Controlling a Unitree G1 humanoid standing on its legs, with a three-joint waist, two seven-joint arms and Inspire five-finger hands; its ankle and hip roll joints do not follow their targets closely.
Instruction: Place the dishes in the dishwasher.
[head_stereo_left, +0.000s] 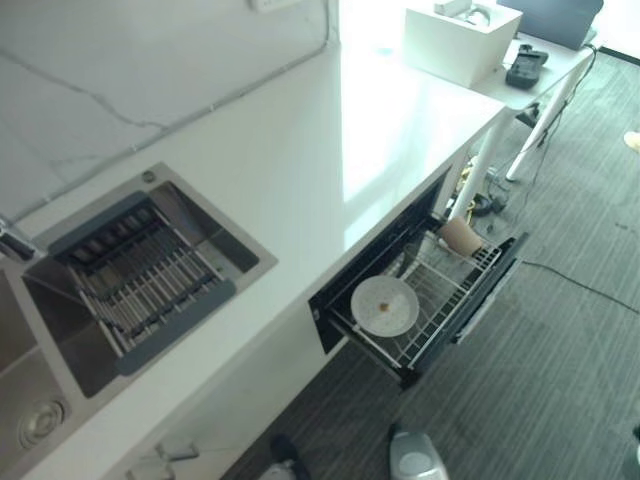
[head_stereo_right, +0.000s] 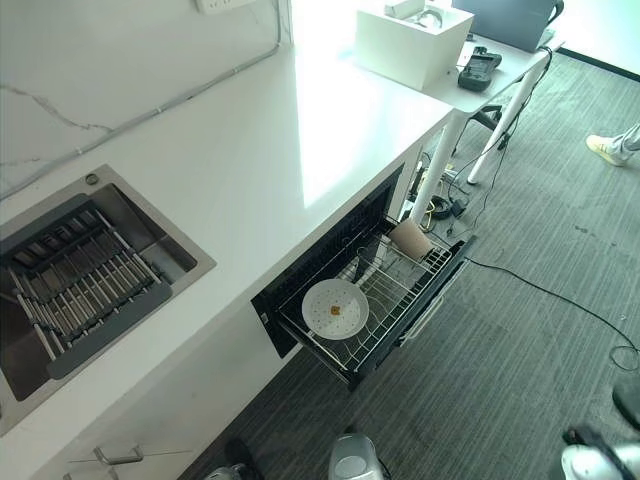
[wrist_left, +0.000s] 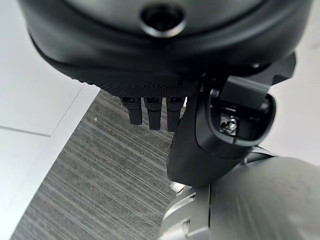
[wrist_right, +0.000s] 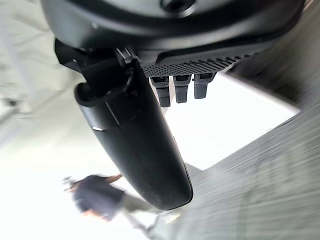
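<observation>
Below the white worktop (head_stereo_left: 330, 150), the dishwasher drawer (head_stereo_right: 425, 300) is seen pulled out over the grey carpet. A white plate (head_stereo_left: 385, 305) is laid flat on the wire rack (head_stereo_left: 440, 290) at the drawer's nearer end, and a tan cup (head_stereo_right: 410, 239) is tipped on its side at the farther end, well apart from the plate. A sink (head_stereo_left: 60, 370) with a slatted drying rack (head_stereo_left: 140, 280) is set into the worktop. A white box (head_stereo_right: 410, 40) is seen on a far table. The left hand (wrist_left: 150, 112) is shown with fingers straight and holding nothing, above the carpet. The right hand (wrist_right: 182, 87) is likewise relaxed and empty.
</observation>
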